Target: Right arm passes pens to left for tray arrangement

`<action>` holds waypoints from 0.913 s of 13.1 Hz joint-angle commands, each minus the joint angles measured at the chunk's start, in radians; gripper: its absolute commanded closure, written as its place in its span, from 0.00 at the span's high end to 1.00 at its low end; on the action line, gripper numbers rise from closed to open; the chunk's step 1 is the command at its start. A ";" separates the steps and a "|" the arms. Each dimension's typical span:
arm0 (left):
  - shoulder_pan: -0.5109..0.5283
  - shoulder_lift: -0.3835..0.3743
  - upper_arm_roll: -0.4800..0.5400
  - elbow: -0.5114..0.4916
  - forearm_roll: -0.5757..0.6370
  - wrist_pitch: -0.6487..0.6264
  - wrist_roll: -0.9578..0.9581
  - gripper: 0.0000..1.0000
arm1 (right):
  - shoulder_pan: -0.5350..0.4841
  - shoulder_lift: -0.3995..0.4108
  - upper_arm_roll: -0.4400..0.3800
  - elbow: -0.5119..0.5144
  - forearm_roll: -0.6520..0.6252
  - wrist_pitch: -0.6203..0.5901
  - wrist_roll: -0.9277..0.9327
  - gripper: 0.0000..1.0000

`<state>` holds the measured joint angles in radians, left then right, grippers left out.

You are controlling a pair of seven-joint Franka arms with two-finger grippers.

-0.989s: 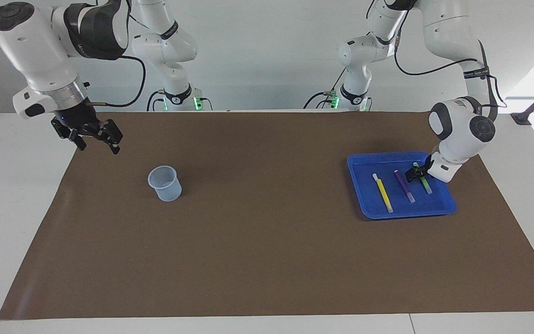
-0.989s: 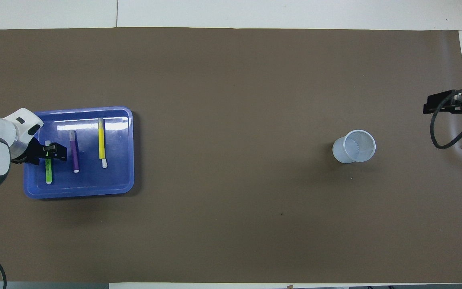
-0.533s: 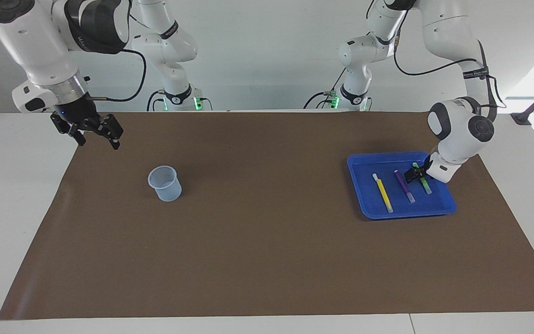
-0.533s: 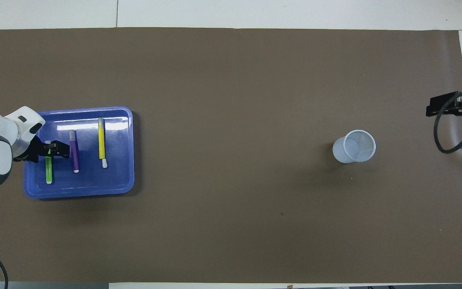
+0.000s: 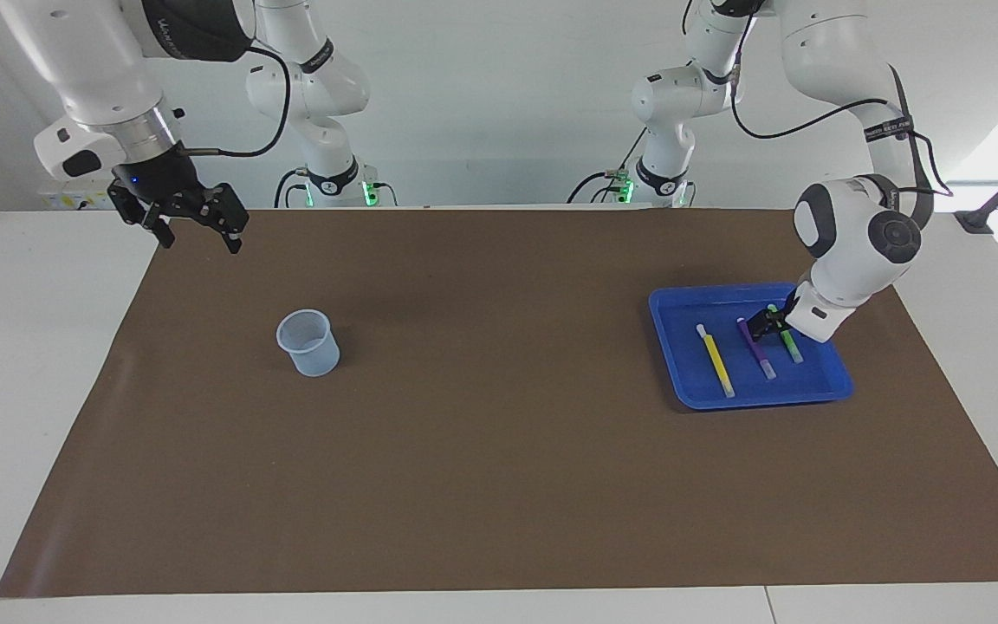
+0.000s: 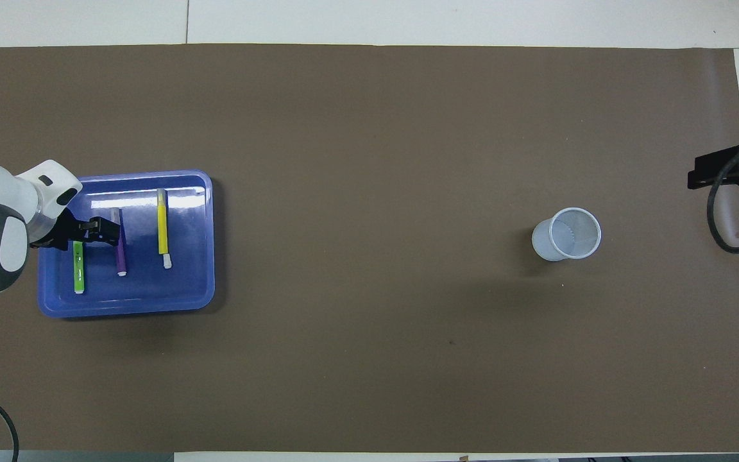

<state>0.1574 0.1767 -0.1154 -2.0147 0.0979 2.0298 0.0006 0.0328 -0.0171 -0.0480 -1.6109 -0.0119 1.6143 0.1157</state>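
Three pens in one tray; one cup.

Left gripper covers the upper end of the green pen and part of the purple pen from overhead; contact can't be told. Right gripper is cut by the overhead picture's edge, only its tip and a cable loop showing. In the facing view both big arms' upper links run off the top. Sleeve lettering is too small to read.

White arms: the right arm wears a white-lettered black sleeve, the left arm a black-ringed joint.
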 commanded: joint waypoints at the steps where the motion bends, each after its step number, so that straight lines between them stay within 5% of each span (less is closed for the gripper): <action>1: -0.038 -0.096 0.008 0.001 0.008 -0.087 -0.004 1.00 | -0.011 0.000 0.019 0.002 -0.022 -0.014 0.027 1.00; 5: -0.082 -0.282 0.025 0.058 -0.058 -0.337 -0.004 1.00 | -0.011 -0.004 0.027 -0.010 -0.022 -0.007 0.028 1.00; 8: -0.113 -0.301 0.058 0.206 -0.073 -0.511 -0.001 1.00 | -0.010 -0.004 0.034 -0.012 -0.020 -0.004 0.024 1.00; 12: -0.147 -0.281 0.056 0.315 -0.127 -0.505 -0.088 1.00 | -0.005 -0.007 0.034 -0.007 -0.016 -0.010 0.016 1.00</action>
<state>0.0492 -0.1449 -0.0712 -1.7561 -0.0209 1.5433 -0.0308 0.0329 -0.0161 -0.0233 -1.6140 -0.0125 1.6115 0.1283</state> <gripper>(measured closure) 0.000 0.000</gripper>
